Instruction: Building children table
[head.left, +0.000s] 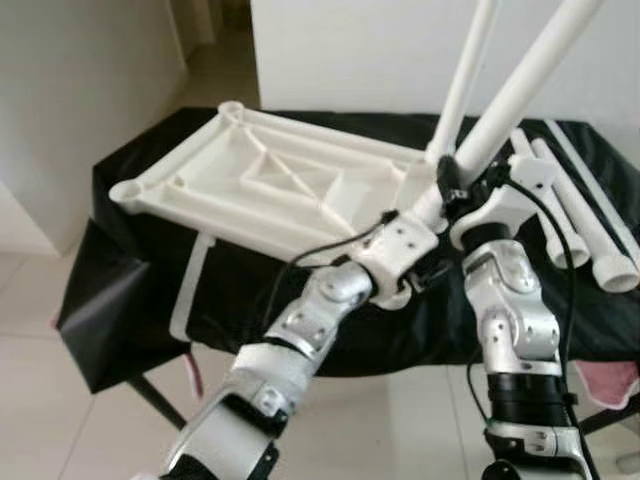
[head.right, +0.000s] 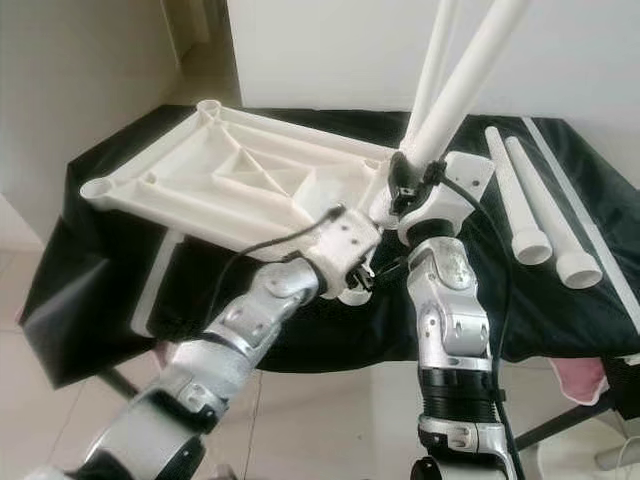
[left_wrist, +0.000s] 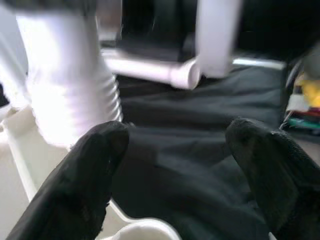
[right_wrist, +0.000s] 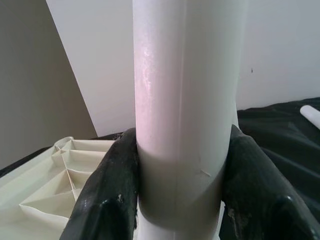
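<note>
Table top (head.left: 265, 180) lies upside down on the black-draped table (head.left: 130, 300), ribbed underside up, corner sockets showing. One white leg stands at its far right corner and another is held up off the top by its right edge: the thinner-looking one (head.left: 463, 85) sits further back, the other leg (head.left: 525, 80) leans right and is the one I'm holding. Right gripper (right_wrist: 180, 200) is clamped on that leg low down, both black fingers (right_wrist: 107, 195) pressed flat against the tube. Left gripper (left_wrist: 175, 165) sits just beside the leg base with fingers spread wide, nothing between them. Two spare legs (head.left: 585, 225) lie side by side on the cloth to the right, well apart from the top, flared ends toward me. The underside ribs form open cells; I see nothing in them. Left wrist view adds the threaded base (left_wrist: 75, 100) of a leg right at the table top's edge, plus one spare leg lying on the cloth behind it; head views are too coarse for the threads. Right wrist view gives the grip contact and the ribbed cells past the left finger. Pink cloth (head.left: 610, 380) at the lower right of the head view, below the table edge.
</note>
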